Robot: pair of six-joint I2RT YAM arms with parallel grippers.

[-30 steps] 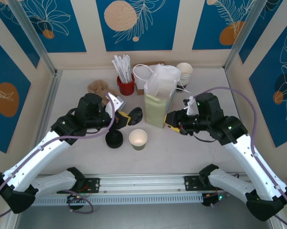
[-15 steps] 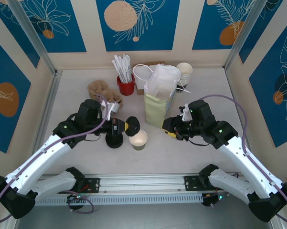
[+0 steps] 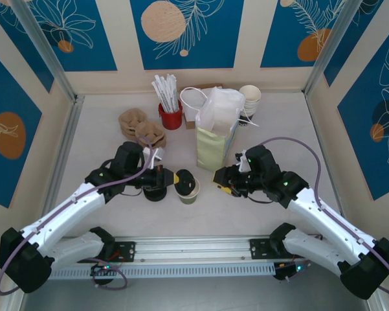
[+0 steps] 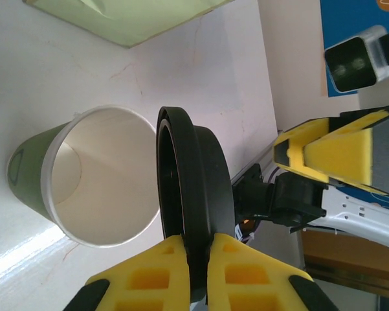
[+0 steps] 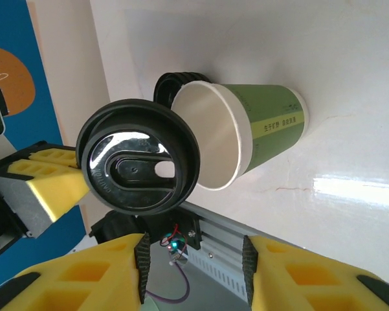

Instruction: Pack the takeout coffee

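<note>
Left gripper (image 4: 197, 259) is closed tight on the rim of a black lid (image 4: 194, 188); the lid is held on edge, nearly upright. The lid is positioned at the left side of the takeout coffee cup (image 3: 190, 190) mouth. Whether lid and rim touch cannot be told.

The cup is standing upright and uncovered on the table (image 3: 103, 116), near the front, just ahead of the pale green paper bag (image 3: 212, 150). It has olive-green sides and a white interior. A stack of loose black lids (image 3: 154, 190) is seen just beside it on the left.

Right gripper (image 5: 194, 249) is seen with jaws apart and nothing between them. It is low over the table to the right of the cup and aimed at it.

Markings: a lighter green band with one row of small characters is printed on the cup (image 5: 265, 129), too small to be read. A small oval logo is seen on the side in the left wrist view, also illegible. Raised marks on the lid top (image 5: 137, 165) cannot be read.
</note>
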